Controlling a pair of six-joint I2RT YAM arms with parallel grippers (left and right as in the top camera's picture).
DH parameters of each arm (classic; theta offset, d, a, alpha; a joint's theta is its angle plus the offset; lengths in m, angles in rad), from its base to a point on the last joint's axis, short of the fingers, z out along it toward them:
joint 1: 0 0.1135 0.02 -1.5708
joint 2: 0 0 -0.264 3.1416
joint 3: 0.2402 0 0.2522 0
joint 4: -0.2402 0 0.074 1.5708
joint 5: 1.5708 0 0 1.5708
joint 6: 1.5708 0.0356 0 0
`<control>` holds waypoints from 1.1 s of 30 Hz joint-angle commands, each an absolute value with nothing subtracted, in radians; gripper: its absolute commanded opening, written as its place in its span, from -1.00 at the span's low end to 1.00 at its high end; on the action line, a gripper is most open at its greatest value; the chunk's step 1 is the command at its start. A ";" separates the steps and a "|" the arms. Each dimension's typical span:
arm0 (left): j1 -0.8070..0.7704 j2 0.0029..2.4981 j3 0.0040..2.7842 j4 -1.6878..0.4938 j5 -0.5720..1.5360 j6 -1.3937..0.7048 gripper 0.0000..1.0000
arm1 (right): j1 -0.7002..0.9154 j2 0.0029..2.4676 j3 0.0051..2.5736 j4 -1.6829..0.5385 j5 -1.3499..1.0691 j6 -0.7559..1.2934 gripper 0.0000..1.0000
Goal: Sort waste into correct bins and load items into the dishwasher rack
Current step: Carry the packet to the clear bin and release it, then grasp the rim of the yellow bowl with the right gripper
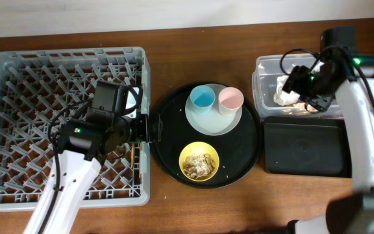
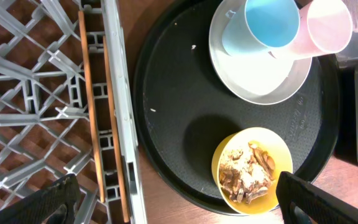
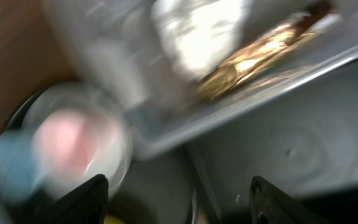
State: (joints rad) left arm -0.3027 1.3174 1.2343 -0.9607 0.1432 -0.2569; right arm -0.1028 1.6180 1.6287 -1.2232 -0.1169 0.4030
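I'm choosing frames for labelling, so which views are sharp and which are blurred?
Overhead: sharp and evenly lit, the dishwasher rack showing distinct pegs. Left wrist: sharp too, the chopsticks and yellow bowl crisp. Right wrist: heavily blurred; the gold wrapper and pink cup are only smears.

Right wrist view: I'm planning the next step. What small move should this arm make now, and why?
Probably lift the right gripper up from the clear tub. Its jaws stand open, the napkin and gold wrapper lie in the tub, and the yellow bowl holds scraps.
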 commanded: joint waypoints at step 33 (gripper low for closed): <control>0.117 1.302 1.243 -0.966 -0.023 -0.347 0.98 | 0.964 1.724 1.019 -0.535 0.113 0.477 -0.43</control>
State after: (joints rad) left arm 0.1127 1.3174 1.2346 -0.9657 -0.0158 -0.3374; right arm 0.9562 1.7180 1.0248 -0.5373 0.0719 0.4583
